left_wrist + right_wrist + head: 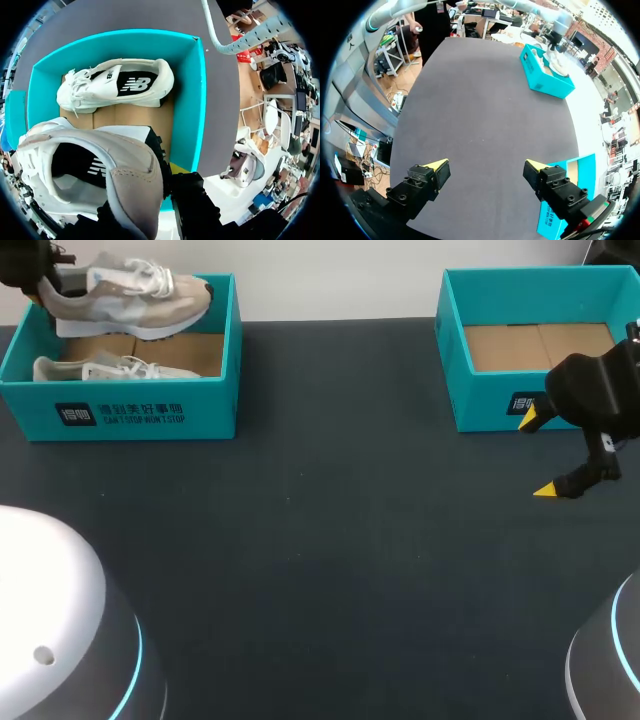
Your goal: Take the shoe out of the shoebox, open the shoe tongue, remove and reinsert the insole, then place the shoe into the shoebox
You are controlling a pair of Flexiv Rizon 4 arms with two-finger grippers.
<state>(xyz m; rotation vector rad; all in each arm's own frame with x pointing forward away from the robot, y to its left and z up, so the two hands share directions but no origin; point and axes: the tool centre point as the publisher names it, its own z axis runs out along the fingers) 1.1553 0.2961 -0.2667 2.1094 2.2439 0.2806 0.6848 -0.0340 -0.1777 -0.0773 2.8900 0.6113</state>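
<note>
Your left tool point(50, 282) is closed on the heel of the shoe point(130, 295) and holds it above the left shoebox point(150, 415). A second shoe point(110, 370) lies inside that box. Your right tool point(540, 455) stands open over the worktop point(330, 490), just in front of the right shoebox point(450, 350) and well apart from the shoe.

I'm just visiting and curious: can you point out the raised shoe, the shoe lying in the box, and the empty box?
raised shoe point(130, 298), head view, its side panel.
shoe lying in the box point(115, 370), head view, its upper.
empty box point(485, 405), head view, its front wall.
</note>
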